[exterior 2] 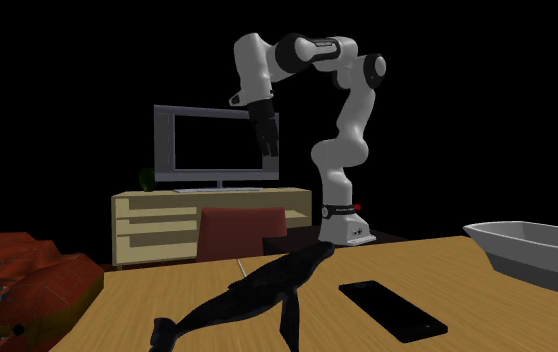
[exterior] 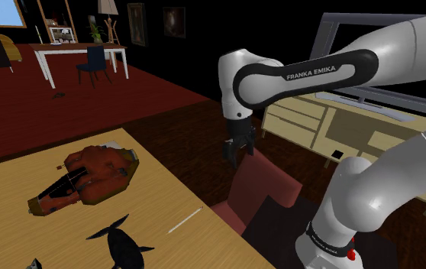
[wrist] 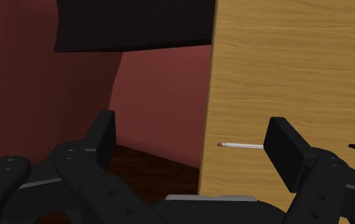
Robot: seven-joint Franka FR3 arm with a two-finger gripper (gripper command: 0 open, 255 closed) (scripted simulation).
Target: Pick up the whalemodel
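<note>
Whale model [exterior: 120, 246] lies on the table [exterior: 166, 191]. It is black all over. It is low down and well apart from the tool [exterior: 238, 157], and nothing is touching it.

A thin white stick [exterior: 184, 220] lies on the table between the whale and the tool, nearer the tool's side. A big red and brown toy ship [exterior: 85, 177] sits farther off from the tool, past the stick. A flat black slab [exterior 2: 392, 310] lies near the whale too.

The tool hangs high up over the table's edge, above a red chair [exterior: 261, 187]. Its two fingers [wrist: 105, 130] stand wide apart with nothing between them.

I think the job is only at the start: the tool is on the way to the whale and no grab has been made. Next, the tool should go out over the table, past the stick, and stop above the whale. Then it should go down, with one finger on each side of the whale's body, and squeeze.
</note>
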